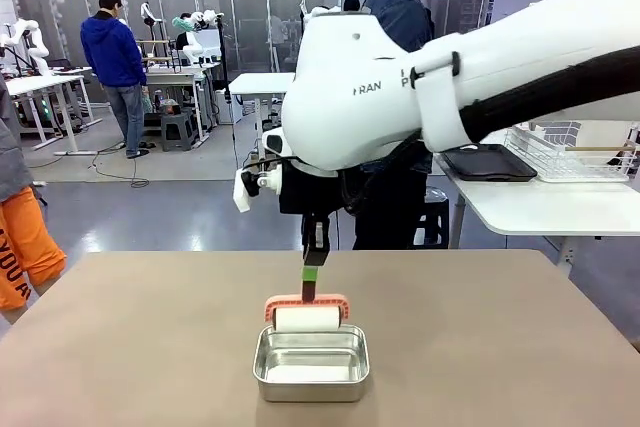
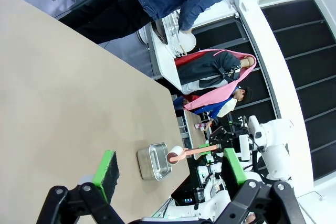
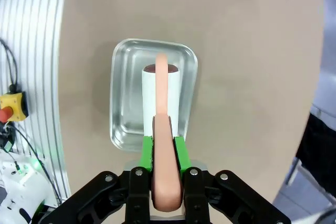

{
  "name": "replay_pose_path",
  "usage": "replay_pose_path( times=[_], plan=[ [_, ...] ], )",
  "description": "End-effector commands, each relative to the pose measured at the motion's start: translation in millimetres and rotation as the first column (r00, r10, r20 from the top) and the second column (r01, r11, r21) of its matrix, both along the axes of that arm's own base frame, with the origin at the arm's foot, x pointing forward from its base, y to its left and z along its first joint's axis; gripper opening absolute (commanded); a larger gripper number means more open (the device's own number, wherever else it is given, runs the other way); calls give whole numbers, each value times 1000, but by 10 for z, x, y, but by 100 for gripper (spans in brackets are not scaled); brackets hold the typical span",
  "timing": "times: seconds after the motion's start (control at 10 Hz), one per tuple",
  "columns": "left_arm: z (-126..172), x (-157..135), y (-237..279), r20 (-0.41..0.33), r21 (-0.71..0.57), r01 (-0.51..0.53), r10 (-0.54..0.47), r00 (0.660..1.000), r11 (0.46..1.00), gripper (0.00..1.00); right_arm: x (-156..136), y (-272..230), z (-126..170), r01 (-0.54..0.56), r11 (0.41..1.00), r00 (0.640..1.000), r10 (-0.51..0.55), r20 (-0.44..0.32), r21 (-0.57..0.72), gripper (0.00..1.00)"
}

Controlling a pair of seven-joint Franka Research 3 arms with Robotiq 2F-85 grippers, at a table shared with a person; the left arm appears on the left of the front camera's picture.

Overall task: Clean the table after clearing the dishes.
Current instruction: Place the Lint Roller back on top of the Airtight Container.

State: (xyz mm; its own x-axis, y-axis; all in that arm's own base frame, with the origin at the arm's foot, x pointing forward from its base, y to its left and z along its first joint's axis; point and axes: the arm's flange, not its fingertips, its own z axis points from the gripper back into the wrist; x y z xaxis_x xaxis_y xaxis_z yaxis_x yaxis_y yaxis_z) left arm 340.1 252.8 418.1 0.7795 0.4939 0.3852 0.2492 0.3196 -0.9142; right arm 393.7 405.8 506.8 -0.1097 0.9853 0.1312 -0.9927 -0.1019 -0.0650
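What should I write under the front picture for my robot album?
The right gripper holds a pink-handled lint roller over a small steel pan on the table.

Matte table [image 1: 150, 337]; shiny steel pan [image 1: 311, 362]; glossy plastic roller handle [image 3: 163, 129]

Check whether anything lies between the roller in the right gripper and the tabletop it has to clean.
Yes: the right gripper holds the pink-handled lint roller directly over the steel pan, which sits beneath it. Around the pan, the table looks bare.
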Motion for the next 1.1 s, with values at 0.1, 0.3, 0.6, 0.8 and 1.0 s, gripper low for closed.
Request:
replay_pose_path(
  times=[0.1,0.3,0.6,0.8,1.0],
  plan=[
    [7,-37,14,7,0,10,-10,1000,1000,100,226,67,-198,-105,994,991,103,-81,-21,21],
    [7,-37,14,7,0,10,-10,1000,1000,100,491,137,-381,-161,986,977,153,-150,-48,21],
    [7,-37,14,7,0,10,-10,1000,1000,100,839,211,-645,-182,983,954,169,-249,-28,21],
    [7,-37,14,7,0,10,-10,1000,1000,100,1020,215,-792,-132,991,942,116,-315,-30,21],
    [7,-37,14,7,0,10,-10,1000,1000,100,1136,221,-883,-105,993,926,80,-368,-49,21]
  ],
)
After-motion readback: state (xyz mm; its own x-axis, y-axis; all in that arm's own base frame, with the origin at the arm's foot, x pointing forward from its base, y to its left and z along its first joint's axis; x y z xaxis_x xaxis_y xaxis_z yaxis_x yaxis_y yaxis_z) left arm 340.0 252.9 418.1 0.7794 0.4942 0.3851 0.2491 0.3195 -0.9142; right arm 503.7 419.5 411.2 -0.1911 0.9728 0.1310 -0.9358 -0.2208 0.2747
